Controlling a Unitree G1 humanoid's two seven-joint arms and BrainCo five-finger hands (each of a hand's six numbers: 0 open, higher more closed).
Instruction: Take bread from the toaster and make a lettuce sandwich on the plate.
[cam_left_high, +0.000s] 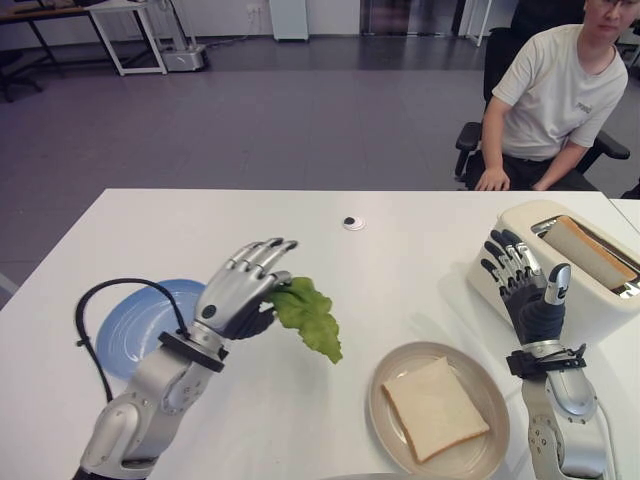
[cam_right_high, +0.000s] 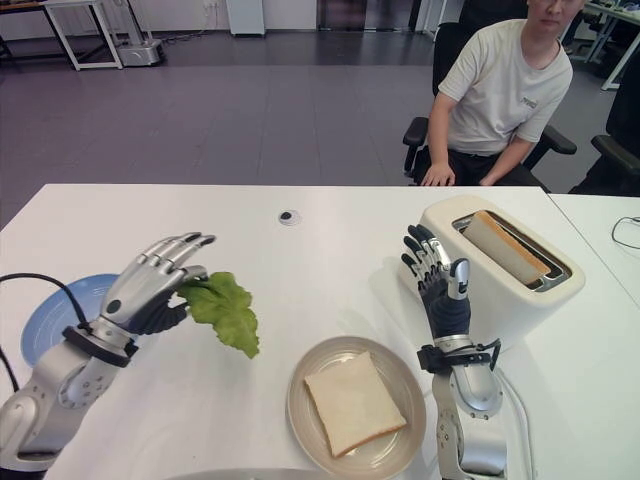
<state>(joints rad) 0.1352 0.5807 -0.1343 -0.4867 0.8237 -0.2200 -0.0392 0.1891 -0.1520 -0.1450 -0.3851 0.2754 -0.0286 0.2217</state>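
My left hand (cam_left_high: 240, 290) holds a green lettuce leaf (cam_left_high: 312, 318) pinched at its stem, and the leaf hangs above the table left of the beige plate (cam_left_high: 392, 375). One slice of white bread (cam_left_high: 434, 408) lies flat on that plate. At the right stands a white toaster (cam_left_high: 520, 240) with a second slice of bread (cam_left_high: 592, 250) sticking out of its slot. My right hand (cam_left_high: 528, 290) is upright just in front of the toaster, fingers extended, holding nothing.
A blue plate (cam_left_high: 125, 335) lies at the left under my left forearm, with a black cable (cam_left_high: 85, 330) looping over it. A small round white and black object (cam_left_high: 353, 222) sits at the table's far middle. The table edge runs close on the right.
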